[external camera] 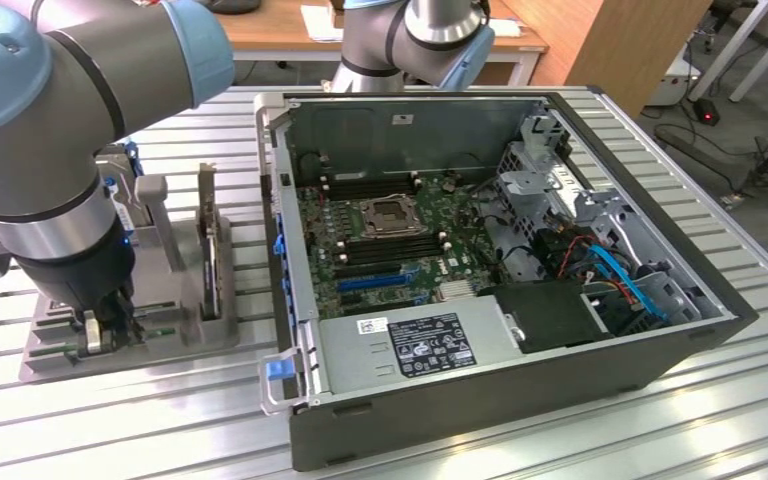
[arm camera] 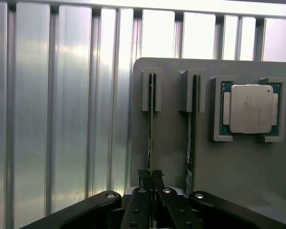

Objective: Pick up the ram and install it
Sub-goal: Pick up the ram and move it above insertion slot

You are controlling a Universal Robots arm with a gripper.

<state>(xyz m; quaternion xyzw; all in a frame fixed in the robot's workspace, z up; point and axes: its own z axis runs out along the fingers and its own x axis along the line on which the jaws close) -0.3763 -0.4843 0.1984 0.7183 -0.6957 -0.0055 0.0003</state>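
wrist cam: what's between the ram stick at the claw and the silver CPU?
In the wrist view, a second thin green ram stick standing on edge in its own slot of the grey plastic holder tray; otherwise bare tray.

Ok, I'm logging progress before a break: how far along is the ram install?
Done: the hand is down at the grey holder beside the open computer case. In hand: its fingers look pinched on the ram, which stands in its holder slot. Left: the ram is not yet lifted out, and the motherboard shows no stick seated.
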